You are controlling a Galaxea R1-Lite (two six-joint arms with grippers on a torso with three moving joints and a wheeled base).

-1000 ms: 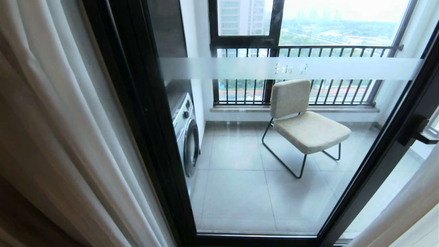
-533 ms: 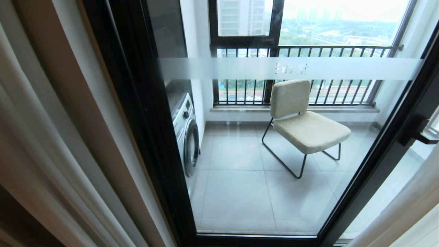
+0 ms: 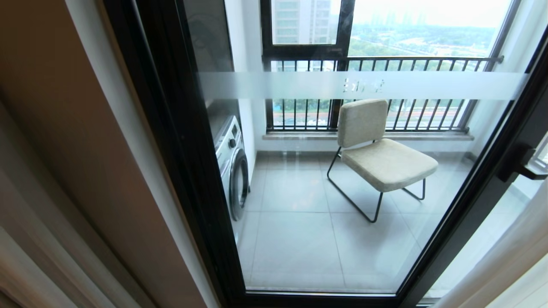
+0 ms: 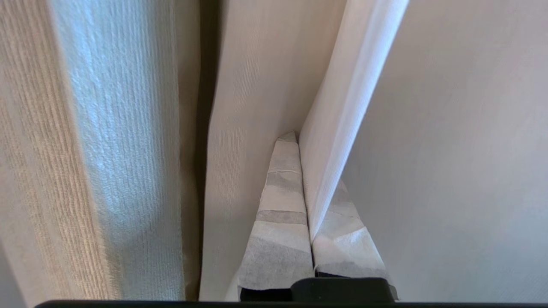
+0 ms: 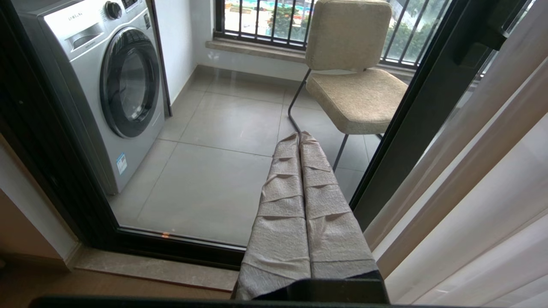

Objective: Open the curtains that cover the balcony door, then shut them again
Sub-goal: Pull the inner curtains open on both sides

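From the head, we see the glass door point(image 3: 342, 171) bare, with curtains point(image 3: 505, 265) at the sides. On the left wrist, our left gripper point(image 4: 309, 201) pinches a thin white fold of curtain. On the right wrist, our right gripper point(image 5: 300, 141) is closed and empty, near the door.

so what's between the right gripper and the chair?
Only the balcony door glass, right wrist view. Right gripper hangs shut in front; chair sits behind.

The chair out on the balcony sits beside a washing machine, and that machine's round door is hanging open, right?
Not quite. The chair does sit on the balcony near the washing machine, but the machine's round door is shut flush against its front, as the right wrist view shows.
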